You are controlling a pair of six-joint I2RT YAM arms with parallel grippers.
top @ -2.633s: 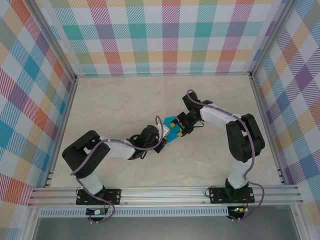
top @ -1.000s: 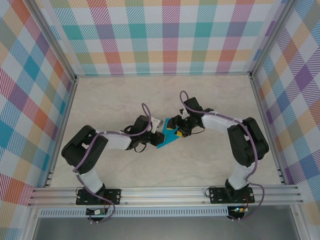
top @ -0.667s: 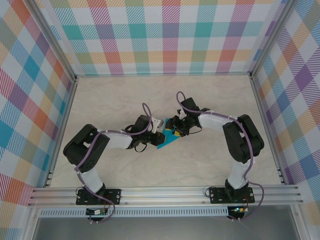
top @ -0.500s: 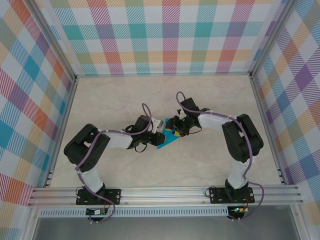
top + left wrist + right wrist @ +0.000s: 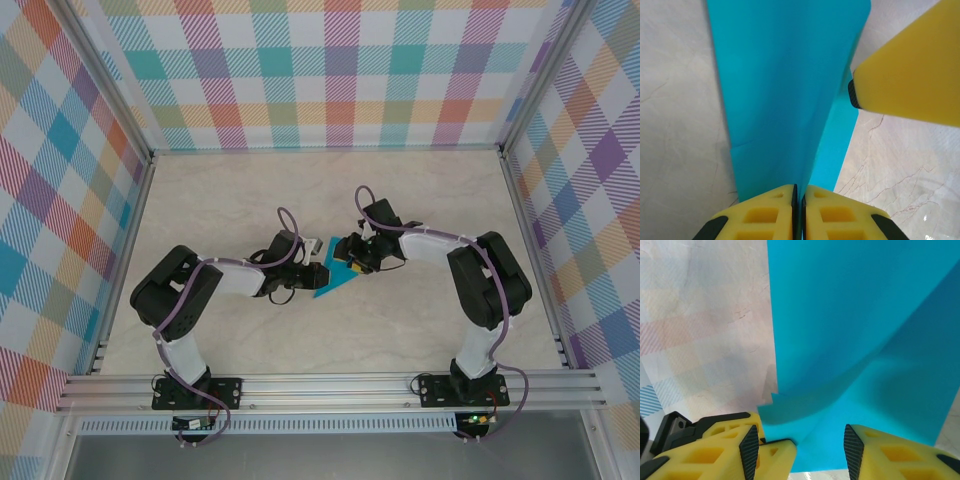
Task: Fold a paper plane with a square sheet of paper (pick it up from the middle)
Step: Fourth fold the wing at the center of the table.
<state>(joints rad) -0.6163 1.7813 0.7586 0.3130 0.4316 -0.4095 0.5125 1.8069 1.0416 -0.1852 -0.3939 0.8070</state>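
Note:
The teal-blue sheet of paper [image 5: 334,283] lies folded along a crease at the table's middle, its wings fanning apart. My left gripper [image 5: 318,270] is shut on the folded edge of the paper [image 5: 785,95], the crease running up from between my jaws [image 5: 799,200]. My right gripper [image 5: 350,257] is open just right of it, and its fingers straddle the paper [image 5: 860,340] with one curled layer between them [image 5: 801,450]. One yellow right finger [image 5: 910,75] shows in the left wrist view. A left finger [image 5: 777,457] shows beside my right jaws.
The marble tabletop [image 5: 250,200] stretches around the paper. Checkered walls with metal posts [image 5: 150,160] close off the left, back and right sides. An aluminium rail [image 5: 330,385] carrying both arm bases runs along the near edge.
Both grippers shifted only slightly with the paper, which still sits at the table's middle. Over the last second the right gripper edged slightly left; the left gripper kept its hold.

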